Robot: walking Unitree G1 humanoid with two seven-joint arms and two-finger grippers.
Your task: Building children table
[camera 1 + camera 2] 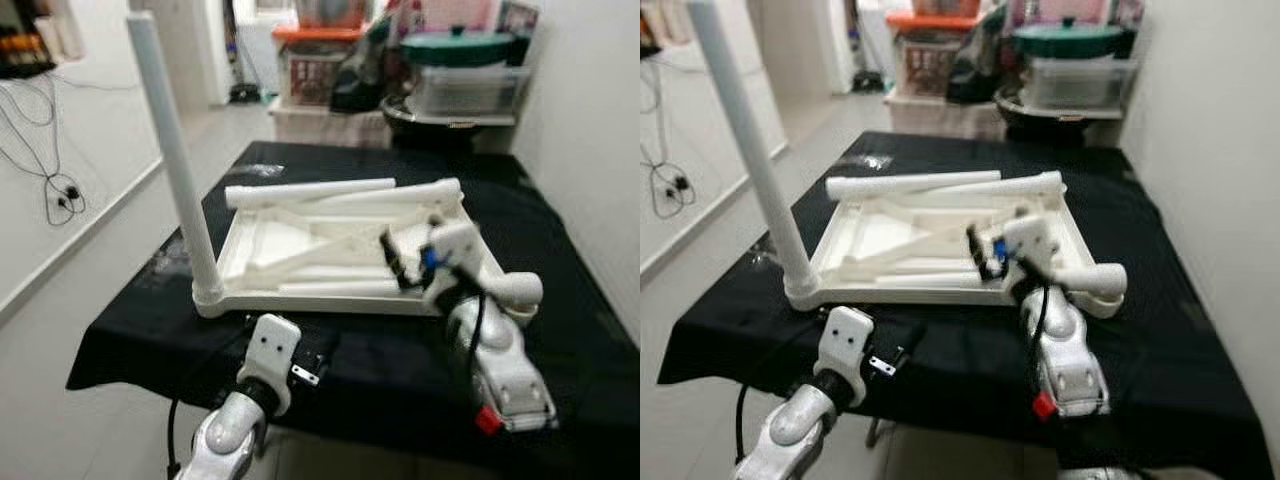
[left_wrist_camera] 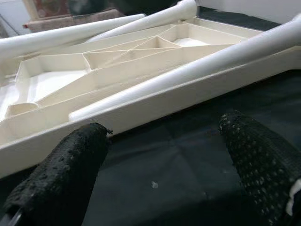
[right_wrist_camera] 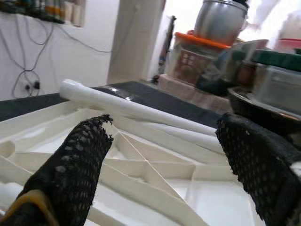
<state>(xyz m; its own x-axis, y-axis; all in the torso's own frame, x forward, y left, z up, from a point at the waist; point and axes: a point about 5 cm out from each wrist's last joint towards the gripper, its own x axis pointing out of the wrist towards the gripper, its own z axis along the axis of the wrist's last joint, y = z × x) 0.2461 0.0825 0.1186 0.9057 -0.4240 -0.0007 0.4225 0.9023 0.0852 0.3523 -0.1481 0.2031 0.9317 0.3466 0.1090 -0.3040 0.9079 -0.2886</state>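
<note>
The white table top (image 1: 262, 243) lies upside down on the black-covered table (image 1: 560, 330), ribs facing up. One white leg (image 1: 178, 160) stands upright in its near left corner. Two loose legs (image 1: 310, 192) lie across its far edge, and another leg (image 2: 188, 70) rests along its near edge. That leg's thick end (image 1: 515, 290) sticks out at the near right corner. My right gripper (image 1: 398, 258) hovers open over the right part of the ribbed underside (image 3: 141, 169), holding nothing. My left gripper (image 2: 164, 136) is open low over the black cloth, just in front of the near rim.
Stacked storage boxes (image 1: 318, 60), a lidded tub (image 1: 460, 70) and a metal pot (image 3: 221, 21) crowd the space behind the table. A white wall (image 1: 590, 130) runs close along the right. Cables (image 1: 55, 190) hang on the left wall beside open floor.
</note>
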